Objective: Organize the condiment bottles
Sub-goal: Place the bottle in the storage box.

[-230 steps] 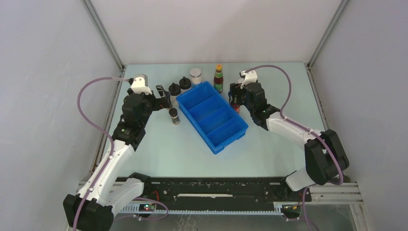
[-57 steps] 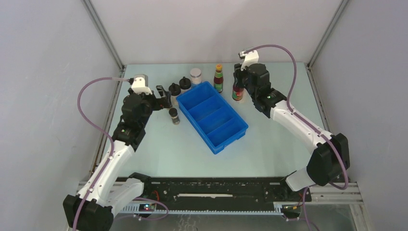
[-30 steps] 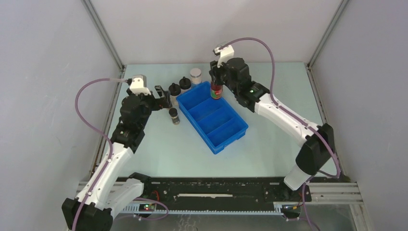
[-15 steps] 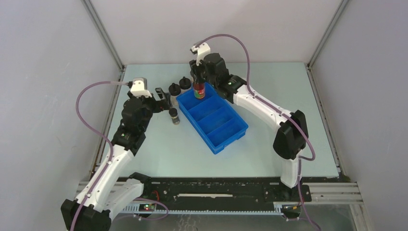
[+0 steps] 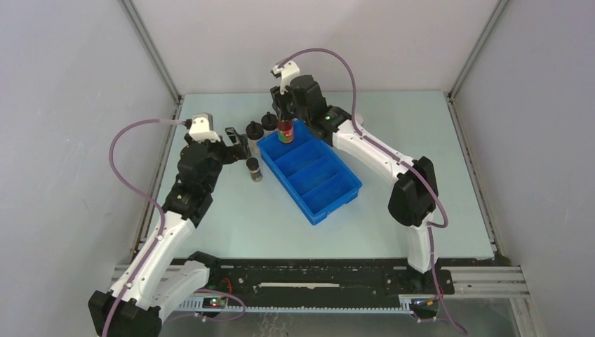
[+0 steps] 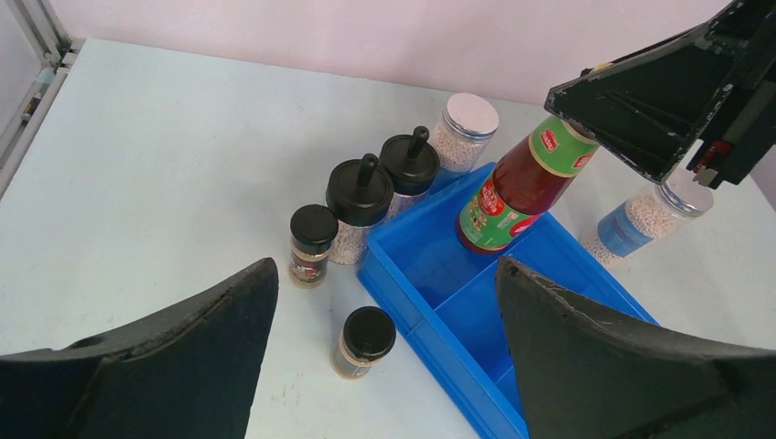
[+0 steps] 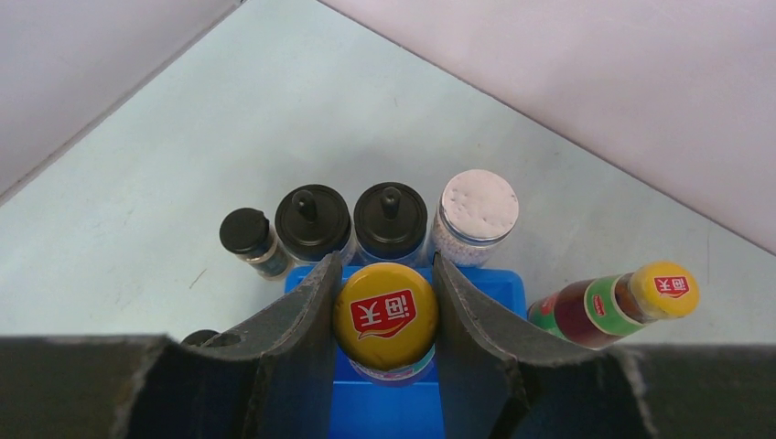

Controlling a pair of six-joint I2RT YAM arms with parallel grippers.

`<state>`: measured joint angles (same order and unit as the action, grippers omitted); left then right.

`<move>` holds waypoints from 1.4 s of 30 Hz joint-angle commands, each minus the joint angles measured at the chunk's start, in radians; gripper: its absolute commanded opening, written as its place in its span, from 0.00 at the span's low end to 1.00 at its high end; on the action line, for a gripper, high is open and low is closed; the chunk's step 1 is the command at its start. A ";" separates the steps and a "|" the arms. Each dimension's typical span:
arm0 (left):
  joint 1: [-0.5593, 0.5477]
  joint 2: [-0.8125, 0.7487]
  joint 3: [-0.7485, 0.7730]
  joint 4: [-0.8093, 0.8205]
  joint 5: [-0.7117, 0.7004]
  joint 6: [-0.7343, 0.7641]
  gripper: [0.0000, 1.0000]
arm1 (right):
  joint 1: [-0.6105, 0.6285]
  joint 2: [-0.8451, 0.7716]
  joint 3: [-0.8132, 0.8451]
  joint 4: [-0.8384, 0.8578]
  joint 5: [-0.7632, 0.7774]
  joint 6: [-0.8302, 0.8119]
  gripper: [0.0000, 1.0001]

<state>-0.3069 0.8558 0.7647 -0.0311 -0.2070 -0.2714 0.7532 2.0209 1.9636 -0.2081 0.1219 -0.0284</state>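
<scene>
Two dark fingers of the right gripper (image 7: 385, 274) are clamped on the tall dark-red sauce bottle with the yellow cap (image 7: 385, 315). They pinch it just below the cap, most likely so that the body hangs free and can be lowered upright between the walls. Its base is down at the far end compartment of the blue divided plastic tray (image 5: 330, 194). Whether it touches the floor I cannot tell, and from the left wrist view it looks tilted, so the grip should hold until the base is seated. The left gripper (image 5: 238, 142) hovers with jaws spread wide and empty beside the short black-lidded spice jars (image 6: 360, 194), probably lined up for one of them. A second dark-red bottle (image 7: 611, 306) and a white-capped jar of pale granules (image 7: 476, 215) stand outside the tray's far end, near enough for short carries.
</scene>
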 commanded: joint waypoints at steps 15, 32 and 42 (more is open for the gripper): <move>-0.012 0.016 -0.030 0.062 -0.039 -0.014 0.92 | -0.098 0.007 0.068 0.148 -0.044 0.045 0.00; -0.012 0.046 -0.033 0.078 -0.046 -0.012 0.93 | -0.142 0.087 0.087 0.179 -0.099 0.070 0.00; -0.012 0.052 -0.043 0.098 -0.041 -0.009 0.93 | -0.147 0.100 0.051 0.199 -0.101 0.070 0.00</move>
<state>-0.3141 0.9073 0.7399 0.0212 -0.2344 -0.2729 0.6109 2.1620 1.9720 -0.1703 0.0250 0.0288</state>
